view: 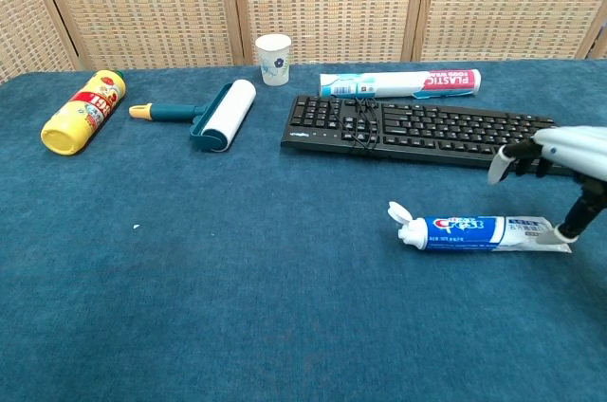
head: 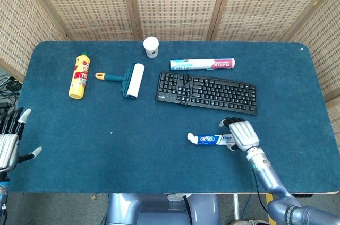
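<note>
One toothpaste tube [head: 215,139] lies under our right hand [head: 241,133], flat end beneath its spread, downward-curled fingers [view: 500,165], cap pointing away.

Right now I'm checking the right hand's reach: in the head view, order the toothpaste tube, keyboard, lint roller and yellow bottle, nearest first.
From the right hand:
1. Toothpaste tube, at its fingers.
2. Keyboard, just behind.
3. Lint roller, far left.
4. Yellow bottle, farthest left.
</note>
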Tool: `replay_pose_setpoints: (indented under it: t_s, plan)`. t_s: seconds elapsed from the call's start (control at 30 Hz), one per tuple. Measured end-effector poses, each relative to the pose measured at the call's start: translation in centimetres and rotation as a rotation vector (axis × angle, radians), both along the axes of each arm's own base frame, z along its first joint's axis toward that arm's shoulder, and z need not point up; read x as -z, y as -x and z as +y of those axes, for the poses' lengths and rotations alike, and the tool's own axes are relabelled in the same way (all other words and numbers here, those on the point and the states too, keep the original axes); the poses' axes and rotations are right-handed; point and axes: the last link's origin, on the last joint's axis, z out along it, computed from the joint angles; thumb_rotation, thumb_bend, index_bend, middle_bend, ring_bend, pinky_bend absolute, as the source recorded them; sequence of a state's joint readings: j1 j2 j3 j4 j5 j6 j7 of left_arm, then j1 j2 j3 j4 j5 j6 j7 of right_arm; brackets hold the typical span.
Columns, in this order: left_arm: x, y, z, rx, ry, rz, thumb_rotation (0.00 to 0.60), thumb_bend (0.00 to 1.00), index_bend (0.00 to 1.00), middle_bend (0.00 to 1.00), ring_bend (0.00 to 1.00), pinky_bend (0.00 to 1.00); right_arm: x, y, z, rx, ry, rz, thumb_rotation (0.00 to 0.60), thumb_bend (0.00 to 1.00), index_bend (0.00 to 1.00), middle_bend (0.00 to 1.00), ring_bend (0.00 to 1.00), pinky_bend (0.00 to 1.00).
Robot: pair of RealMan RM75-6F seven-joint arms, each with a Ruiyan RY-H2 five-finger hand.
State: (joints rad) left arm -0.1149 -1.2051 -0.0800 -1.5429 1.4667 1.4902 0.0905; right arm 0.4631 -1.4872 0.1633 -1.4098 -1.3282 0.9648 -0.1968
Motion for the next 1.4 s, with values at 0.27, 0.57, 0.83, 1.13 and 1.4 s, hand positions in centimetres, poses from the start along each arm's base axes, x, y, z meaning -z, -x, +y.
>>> replay_pose_setpoints:
  t_s: [0.27,0.57,0.83,1.13,1.4]
  plan:
    - [0.3,0.0,0.1,-0.003,0.008,0.008,0.6,0.0,0.0,0.0,0.0,0.0,1.5,-0.2,0.3,0.006,-0.034,0.002,0.6,0.33,0.39,0.41,0.34,0.38]
    - [0.4,-0.1,0.1,-0.005,0.008,0.014,0.6,0.0,0.0,0.0,0.0,0.0,2.2,-0.8,0.3,0.009,-0.06,-0.032,0.6,0.41,0.42,0.43,0.35,0.38]
    - [0.5,-0.1,0.1,-0.007,0.01,0.02,0.6,0.0,0.0,0.0,0.0,0.0,2.5,-1.2,0.0,0.025,-0.075,-0.054,0.6,0.41,0.41,0.43,0.35,0.38]
    - [0.5,-0.1,0.1,-0.007,0.009,0.021,0.6,0.0,0.0,0.0,0.0,0.0,2.8,-1.2,-0.2,0.036,-0.086,-0.044,0.6,0.48,0.57,0.57,0.46,0.48]
    - [0.7,-0.1,0.1,-0.007,0.015,0.023,0.6,0.0,0.0,0.0,0.0,0.0,2.6,-1.5,-0.2,0.029,-0.073,-0.067,0.6,0.68,0.63,0.63,0.52,0.58]
